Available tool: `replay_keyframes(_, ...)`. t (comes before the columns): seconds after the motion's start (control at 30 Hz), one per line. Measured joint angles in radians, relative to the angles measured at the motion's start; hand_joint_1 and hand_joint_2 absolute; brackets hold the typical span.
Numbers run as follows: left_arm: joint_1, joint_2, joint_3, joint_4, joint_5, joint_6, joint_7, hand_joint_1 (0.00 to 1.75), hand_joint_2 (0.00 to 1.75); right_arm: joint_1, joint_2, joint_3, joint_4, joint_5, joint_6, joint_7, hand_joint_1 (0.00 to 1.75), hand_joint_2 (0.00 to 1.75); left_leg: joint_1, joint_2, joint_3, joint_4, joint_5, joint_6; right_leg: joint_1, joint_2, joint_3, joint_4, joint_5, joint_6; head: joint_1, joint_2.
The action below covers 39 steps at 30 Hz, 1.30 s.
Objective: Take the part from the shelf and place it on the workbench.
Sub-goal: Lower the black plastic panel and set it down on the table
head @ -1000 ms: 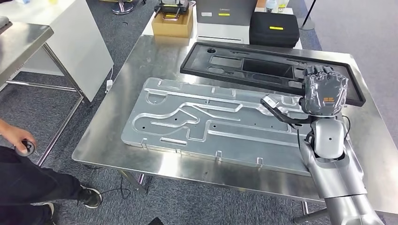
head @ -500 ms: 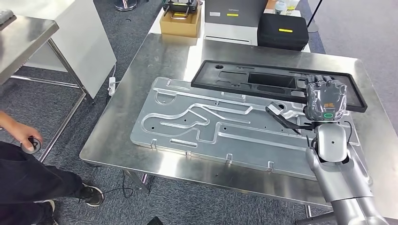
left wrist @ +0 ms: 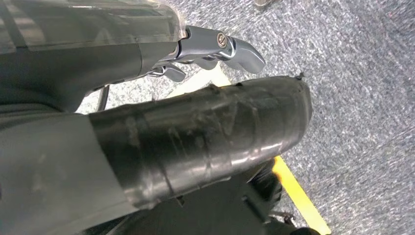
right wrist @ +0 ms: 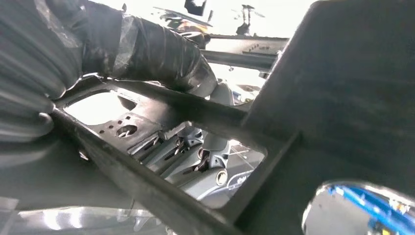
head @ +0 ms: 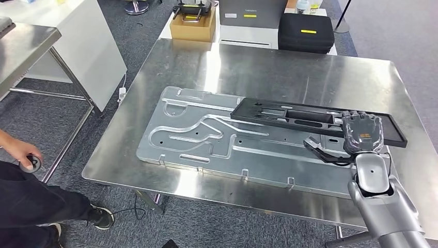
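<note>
**Black frame part held low over the steel workbench**

Nearest in the head view, the robot's silver right arm rises from the near right corner of the shiny stainless-steel workbench (head: 289,72). Its right hand (head: 363,135) grips the right end of the long black plastic frame part with rectangular cut-outs (head: 299,118), fingers curled over the far edge and the thumb reaching under the near side. The right wrist view shows the taped black thumb (right wrist: 161,54) pressed on a bar of the frame, with the grey fingers (right wrist: 205,152) visible through a cut-out.

The part's long axis runs left to right across the workbench, its free end pointing left and slightly away from the robot. It lies nearly flat over the right half of the large grooved aluminium plate (head: 206,137), which rests on the workbench. Whether it touches the plate I cannot tell.

The left hand (left wrist: 205,49) hangs over grey carpet; its fingers are open.

Beyond the workbench's far edge stand a cardboard box (head: 193,28) and a black case with a yellow label (head: 306,33).
</note>
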Motion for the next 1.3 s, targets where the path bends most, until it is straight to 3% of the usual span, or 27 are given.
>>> replay_keyframes(0.03,0.0,0.0,0.0,0.0,0.001,0.001,-0.001,0.0,0.0,0.0,-0.007,0.0,0.006,0.0,0.011,0.0,1.59,1.75,-0.002,-0.001,0.013,-0.028,0.004,0.004,0.002,0.001,-0.001,0.002,-0.001,0.005,0.0,0.0)
replay_keyframes(0.17,0.0,0.001,0.0,0.0,0.001,0.003,-0.002,0.0,0.0,0.004,-0.03,0.0,0.023,-0.001,0.027,0.0,1.59,1.75,-0.003,-0.001,0.021,-0.049,0.007,0.03,-0.003,0.001,-0.005,0.012,-0.011,0.028,0.001,0.0)
replay_keyframes(0.23,-0.001,0.001,0.0,0.0,0.002,0.003,-0.002,0.0,0.0,0.004,-0.04,0.0,0.028,-0.001,0.03,0.001,1.59,1.75,0.0,0.0,0.025,-0.057,0.012,0.041,-0.006,0.001,-0.041,0.091,-0.059,0.035,0.001,0.0)
replay_keyframes(0.3,-0.001,0.001,0.0,0.0,0.002,0.003,-0.002,0.0,0.0,0.007,-0.044,0.0,0.034,-0.001,0.035,0.001,1.59,1.75,-0.001,0.0,0.025,-0.058,0.012,0.045,-0.006,0.001,-0.103,0.22,-0.116,0.041,0.001,0.0)
replay_keyframes(0.33,0.0,0.001,0.0,0.0,0.002,0.003,-0.002,0.0,0.0,0.01,-0.044,0.0,0.037,-0.001,0.036,0.001,1.59,1.75,-0.002,0.0,0.025,-0.058,0.012,0.046,-0.006,0.001,-0.124,0.262,-0.126,0.043,0.001,0.0)
replay_keyframes(0.37,0.0,0.001,0.0,0.0,0.002,0.004,-0.002,0.0,0.0,0.013,-0.044,0.0,0.04,-0.001,0.036,0.0,1.59,1.75,-0.002,0.0,0.026,-0.057,0.011,0.046,-0.006,0.001,-0.129,0.269,-0.116,0.043,0.001,0.0)
replay_keyframes(0.4,0.0,0.001,0.0,0.0,0.002,0.004,-0.002,0.0,0.0,0.014,-0.045,0.0,0.043,-0.001,0.036,0.0,1.59,1.75,-0.002,0.0,0.027,-0.057,0.011,0.045,-0.006,0.001,-0.113,0.234,-0.087,0.042,0.001,0.0)
replay_keyframes(0.47,-0.001,0.001,0.0,0.0,0.002,0.003,-0.002,0.0,0.0,0.012,-0.047,0.0,0.045,-0.001,0.036,0.0,1.59,1.75,-0.004,-0.001,0.029,-0.055,0.009,0.042,-0.004,0.0,-0.046,0.097,-0.02,0.035,0.001,0.0)
replay_keyframes(0.5,-0.001,0.001,0.0,0.0,0.002,0.003,-0.002,0.0,0.0,0.011,-0.049,0.0,0.046,-0.001,0.036,0.0,1.59,1.75,-0.005,-0.002,0.029,-0.054,0.008,0.039,-0.002,0.001,-0.018,0.04,-0.001,0.031,0.001,0.0)
replay_keyframes(0.57,-0.001,0.001,0.0,0.0,0.002,0.003,-0.002,0.0,0.0,0.011,-0.051,0.0,0.046,-0.001,0.036,0.0,1.61,1.75,-0.008,-0.003,0.028,-0.054,0.008,0.03,0.004,0.002,0.003,-0.005,0.003,0.022,0.001,0.0)
replay_keyframes(0.67,-0.001,0.001,0.0,0.0,0.002,0.003,-0.002,0.0,0.0,0.011,-0.052,0.0,0.046,-0.001,0.036,0.0,1.63,1.75,-0.008,-0.001,0.024,-0.046,-0.001,0.014,0.0,0.001,0.006,-0.014,0.009,0.006,0.001,0.0)
replay_keyframes(0.73,-0.002,0.002,0.0,0.0,0.003,0.004,-0.003,0.0,0.0,0.009,-0.052,0.0,0.046,-0.002,0.044,0.0,1.46,1.75,-0.007,0.0,-0.007,0.028,-0.049,0.004,-0.005,-0.001,0.01,-0.021,0.013,-0.006,-0.001,0.0)
replay_keyframes(0.8,0.0,0.002,0.0,0.0,0.004,0.004,-0.003,0.0,0.0,0.01,-0.052,0.0,0.048,-0.003,0.061,-0.002,0.65,1.75,-0.005,0.001,-0.066,0.158,-0.112,-0.001,-0.003,-0.003,0.009,-0.021,0.013,-0.011,-0.002,0.0)
replay_keyframes(0.83,0.001,0.002,0.0,0.0,0.006,0.004,-0.003,0.0,0.0,0.012,-0.052,0.0,0.049,-0.004,0.07,-0.003,0.29,1.75,-0.005,0.001,-0.089,0.209,-0.127,-0.002,-0.003,-0.004,0.009,-0.02,0.012,-0.012,-0.002,0.0)
replay_keyframes(0.87,0.002,0.002,0.0,0.0,0.008,0.004,-0.003,0.0,0.0,0.014,-0.052,0.0,0.052,-0.004,0.077,-0.004,0.0,1.31,-0.004,0.001,-0.096,0.224,-0.124,-0.003,-0.003,-0.004,0.009,-0.018,0.012,-0.012,-0.002,0.0)
replay_keyframes(0.9,0.003,0.002,0.0,0.0,0.01,0.004,-0.003,0.0,0.0,0.016,-0.052,0.0,0.054,-0.005,0.082,-0.006,0.0,0.87,-0.004,0.001,-0.084,0.2,-0.101,-0.003,-0.003,-0.004,0.008,-0.016,0.011,-0.011,-0.002,0.0)
replay_keyframes(0.97,0.002,0.002,0.0,0.0,0.013,0.005,-0.003,0.0,0.0,0.019,-0.052,0.0,0.059,-0.006,0.087,-0.008,0.0,0.0,-0.003,0.001,-0.021,0.071,-0.037,0.003,-0.003,-0.002,0.008,-0.01,0.007,-0.007,-0.002,0.0)
replay_keyframes(1.03,0.002,0.003,0.0,0.0,0.016,0.006,-0.005,0.0,0.0,0.02,-0.053,0.0,0.062,-0.008,0.089,-0.012,0.0,0.0,-0.005,0.0,0.028,-0.029,-0.007,0.01,0.0,-0.001,0.005,-0.004,0.003,0.002,-0.001,0.0)
replay_keyframes(1.17,0.003,0.004,0.0,0.0,0.031,0.009,-0.012,0.0,0.0,0.042,-0.081,0.0,0.042,-0.047,0.088,-0.024,0.0,0.0,-0.008,-0.001,0.04,-0.056,0.0,0.032,-0.002,0.001,0.004,-0.003,-0.001,0.026,0.0,0.0)
replay_keyframes(1.23,0.006,0.005,0.0,0.0,0.042,0.014,-0.019,0.0,0.0,0.092,-0.13,-0.012,-0.025,-0.099,0.094,-0.03,0.0,0.0,-0.004,-0.004,0.044,-0.067,0.006,0.046,-0.005,0.001,-0.018,0.052,-0.041,0.035,0.0,0.0)
replay_keyframes(1.3,0.015,0.006,0.0,0.0,0.05,0.018,-0.025,0.0,0.0,0.152,-0.175,-0.04,-0.105,-0.135,0.105,-0.038,0.0,0.0,-0.005,-0.007,0.045,-0.068,0.005,0.052,-0.005,0.001,-0.077,0.176,-0.105,0.041,0.0,0.0)
